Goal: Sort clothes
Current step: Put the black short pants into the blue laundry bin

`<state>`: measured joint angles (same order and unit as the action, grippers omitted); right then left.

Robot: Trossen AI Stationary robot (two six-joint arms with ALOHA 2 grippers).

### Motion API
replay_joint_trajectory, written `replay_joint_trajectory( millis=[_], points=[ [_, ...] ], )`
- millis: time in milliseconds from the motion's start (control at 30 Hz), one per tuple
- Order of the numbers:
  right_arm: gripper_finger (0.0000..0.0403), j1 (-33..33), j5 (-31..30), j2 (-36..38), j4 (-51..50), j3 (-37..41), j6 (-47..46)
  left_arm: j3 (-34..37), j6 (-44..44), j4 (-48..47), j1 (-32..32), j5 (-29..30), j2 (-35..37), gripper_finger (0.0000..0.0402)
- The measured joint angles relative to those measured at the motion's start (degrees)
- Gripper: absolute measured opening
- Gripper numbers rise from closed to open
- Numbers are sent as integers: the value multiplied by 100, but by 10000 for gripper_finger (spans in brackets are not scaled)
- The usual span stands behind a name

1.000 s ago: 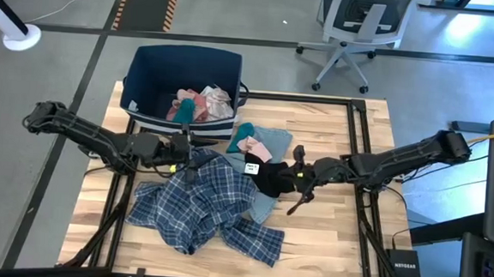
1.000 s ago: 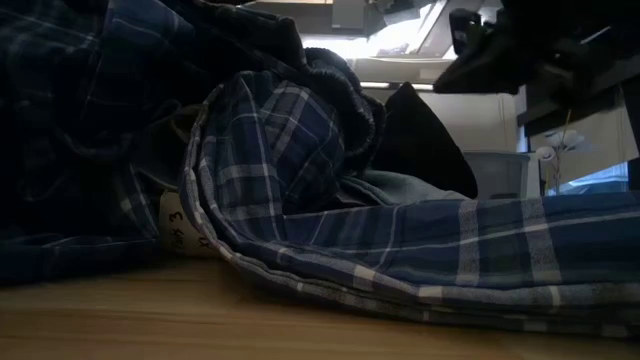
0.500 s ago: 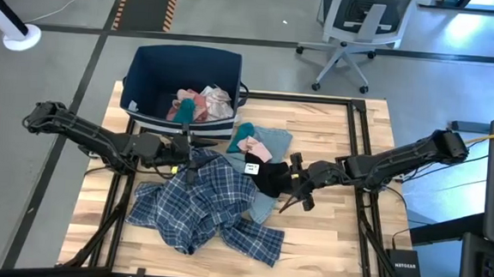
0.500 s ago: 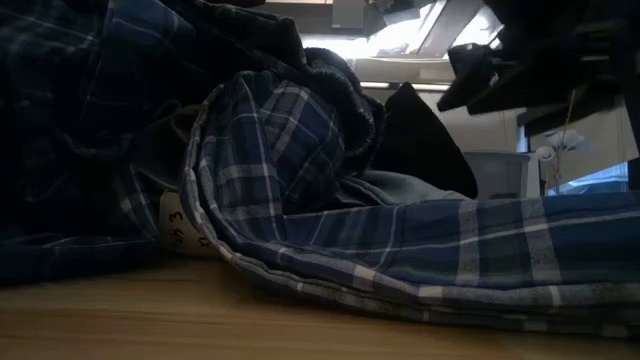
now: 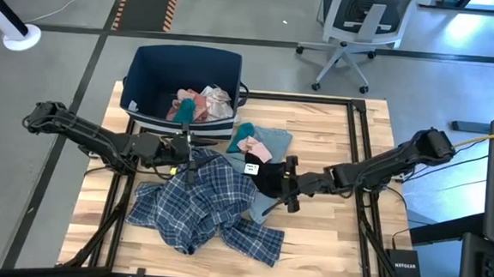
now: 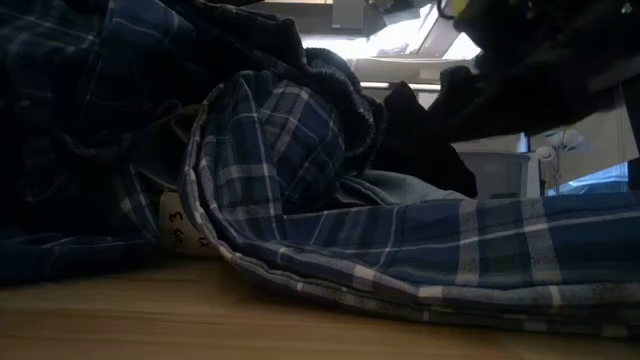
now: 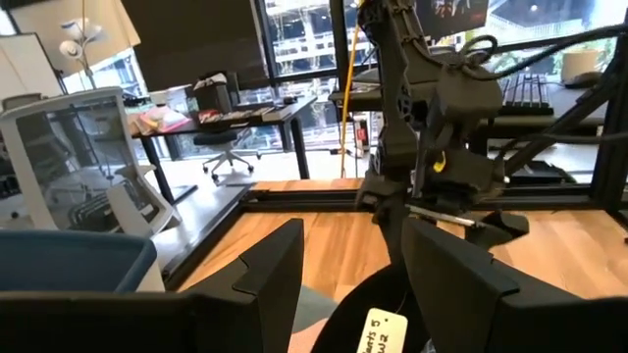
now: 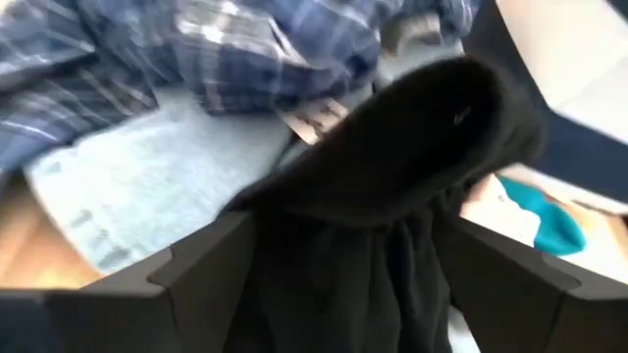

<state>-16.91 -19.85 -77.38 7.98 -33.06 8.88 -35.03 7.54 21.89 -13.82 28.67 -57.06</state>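
A small black item (image 5: 266,176) lies bunched mid-table with a white tag (image 5: 252,166), against the large blue-white plaid shirt (image 5: 200,204). My right gripper (image 5: 289,184) is open and has come in from the table's right. In the right wrist view the black item (image 8: 392,167) fills the gap between the fingers of my right gripper (image 8: 348,265). My left gripper (image 5: 190,159) hovers open over the plaid shirt's far edge, with nothing between the fingers of my left gripper (image 7: 348,265). A teal piece (image 5: 245,134), a pink piece (image 5: 251,146) and a light grey-blue garment (image 5: 274,142) lie just beyond. My right gripper comes in slanting down from the table's right, with its open fingers (image 8: 196,270) on either side of the black item's bunched right end (image 8: 412,226). I cannot tell whether they touch the cloth. The item lies on the other clothes.
A dark blue fabric bin (image 5: 161,73) holding several garments stands at the table's far left. Black frame rails (image 5: 359,137) run along the table's edges. A pale blue cloth (image 5: 261,210) lies under the plaid shirt's right side. Bare wood shows at the near right (image 5: 326,246).
My right gripper has moved toward the table's left and down onto the black item, and it has opened. The clothes have kept their places.
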Motion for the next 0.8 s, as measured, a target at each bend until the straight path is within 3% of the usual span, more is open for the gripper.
replay_joint_trajectory(
  millis=[100,267,367,467,600,800],
  points=[
    [327,1,25,-184,106,2,-72,0,10,24,0,0,0,169],
    [326,4,1059,-55,-130,2,-69,0,8,22,0,0,0,168],
    [326,2,1302,203,-800,-190,-74,0,3,18,0,0,0,169],
    [326,2,1223,335,-1216,-420,-89,0,0,8,0,0,0,168],
    [326,0,1105,243,-769,-503,-257,0,-5,4,0,0,0,168],
    [326,-60,220,-239,-385,-501,-458,0,-25,-44,0,0,0,169]
  ],
)
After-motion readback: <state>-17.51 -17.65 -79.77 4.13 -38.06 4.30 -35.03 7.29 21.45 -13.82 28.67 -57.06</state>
